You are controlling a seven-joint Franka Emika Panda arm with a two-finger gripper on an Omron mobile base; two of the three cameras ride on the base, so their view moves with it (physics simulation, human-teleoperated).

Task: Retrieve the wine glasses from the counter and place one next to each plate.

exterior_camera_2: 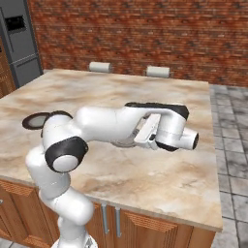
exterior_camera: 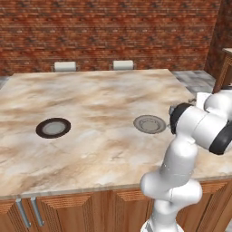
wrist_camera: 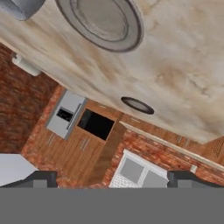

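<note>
Two plates lie on the marbled counter (exterior_camera: 104, 97): a dark-rimmed plate (exterior_camera: 53, 128) at the left and a grey plate (exterior_camera: 149, 123) near my arm. The hand view is rolled upside down. In it the near plate (wrist_camera: 103, 19) sits close at the top and the far plate (wrist_camera: 137, 105) lies farther along the counter. A greyish rounded thing (wrist_camera: 21, 6), cut off by the top left corner beside the near plate, looks like a wine glass. My gripper (wrist_camera: 116, 178) hangs over the counter just right of the near plate, open, with nothing between its fingertips (wrist_camera: 43, 177).
Two pale stools (exterior_camera: 65, 66) (exterior_camera: 123, 64) stand at the counter's far edge before a brick wall. A grey fridge (exterior_camera_2: 19, 38) stands far left. The counter ends at the right over tiled floor (exterior_camera_2: 232, 145). My folded arm (exterior_camera_2: 116, 123) covers the near plate in the right base view.
</note>
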